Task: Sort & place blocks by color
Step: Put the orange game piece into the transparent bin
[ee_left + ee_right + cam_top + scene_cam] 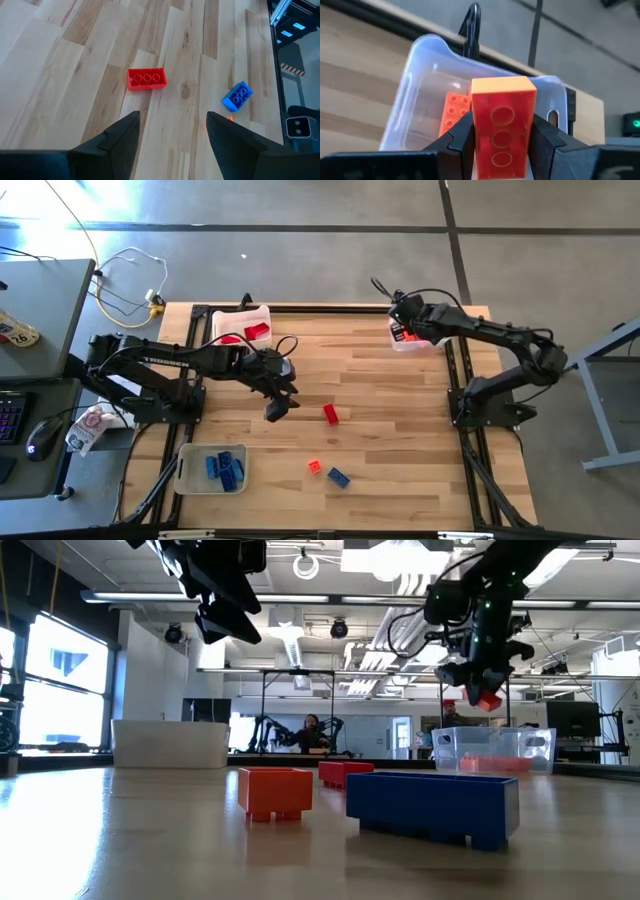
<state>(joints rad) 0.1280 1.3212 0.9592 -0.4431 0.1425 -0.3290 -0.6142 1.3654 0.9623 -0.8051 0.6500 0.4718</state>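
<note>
Blocks mostly sorted already, three loose ones left on the surface: a red block (331, 414) mid-surface, plus a small orange block (314, 466) and a blue block (339, 477) side by side nearer the front edge.

Right pincer (501, 145) is up over the clear tray (411, 340) at the far right corner, clamped on an orange block (502, 127) held end-up between the fingers, w/ another orange piece (453, 112) lying in the tray below. Looks like the release is next. Risk here: the pincer hangs high above the tray, so the held block could bounce off the one below or clip the rim and hop out onto the surface or over the far edge.

Left pincer (172, 132) hovers mid-surface, fingers spread, nothing in them, the red block just ahead in its wrist cam. Red tray (247, 327) sits at the far left corner w/ red pieces in; blue tray (211, 467) near the front left corner w/ blue ones.

Risk on the left: that red block lies crosswise to the pincer's line, so a descent w/o re-aligning may nudge it or grab it skewed. Orange and blue blocks look v. close together, maybe touching, can't tell from overhead. A grab on one could knock the other.
</note>
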